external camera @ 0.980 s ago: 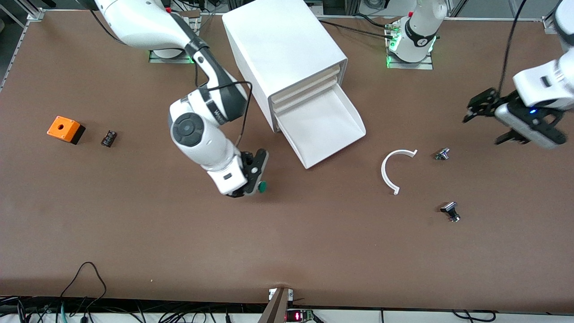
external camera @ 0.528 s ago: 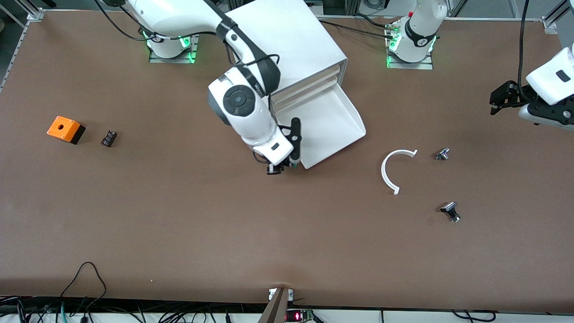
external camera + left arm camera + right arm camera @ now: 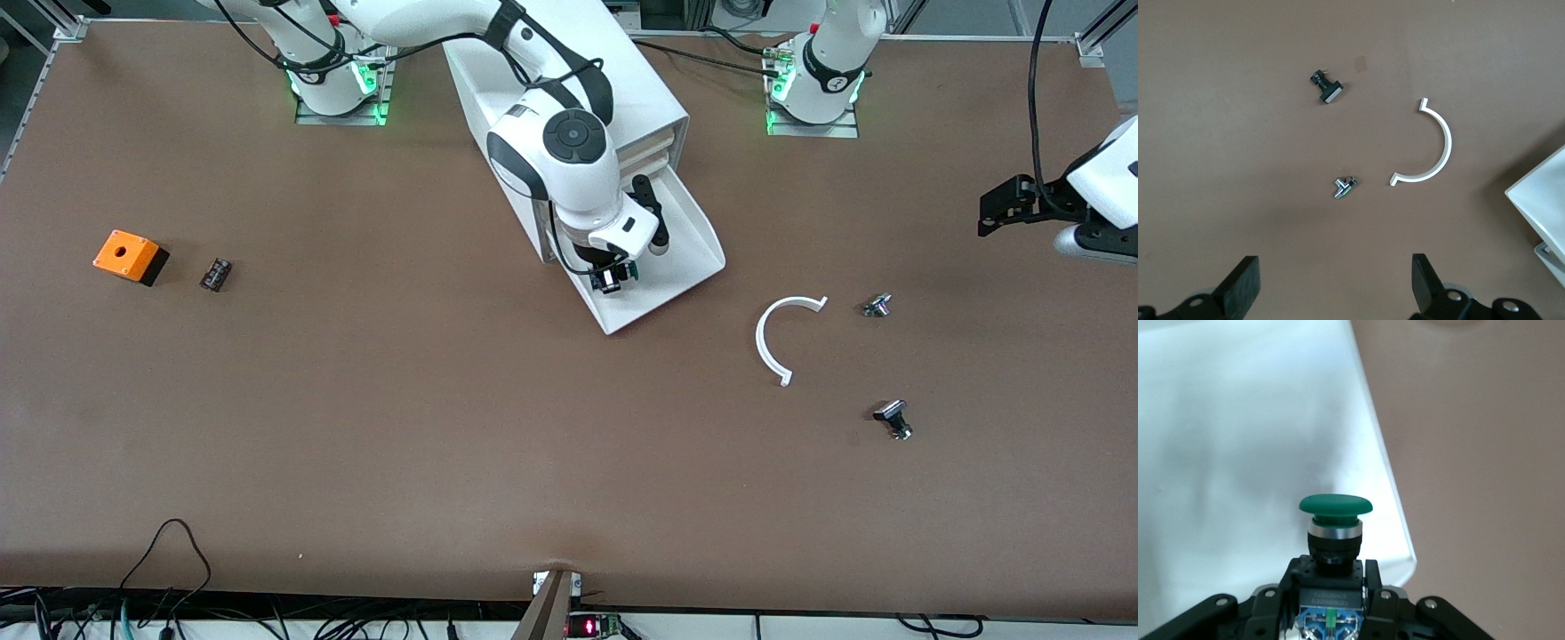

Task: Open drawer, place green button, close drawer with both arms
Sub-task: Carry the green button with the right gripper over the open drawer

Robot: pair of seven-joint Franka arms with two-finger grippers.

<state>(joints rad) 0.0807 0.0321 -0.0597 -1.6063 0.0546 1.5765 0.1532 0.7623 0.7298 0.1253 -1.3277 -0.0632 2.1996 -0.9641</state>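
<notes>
The lowest drawer of the white cabinet stands pulled out, and its white floor shows in the right wrist view. My right gripper is shut on the button, whose green cap points sideways, and holds it over the open drawer. In the front view the button is mostly hidden under the hand. My left gripper is open and empty, up in the air over the left arm's end of the table; its fingers show wide apart.
A white curved piece lies on the table beside the drawer. Two black-and-silver small parts lie toward the left arm's end. An orange box with a hole and a small dark part lie toward the right arm's end.
My right gripper has carried the button from the table beside the cabinet to over the open drawer. My left gripper has risen and drawn back toward its end of the table.
</notes>
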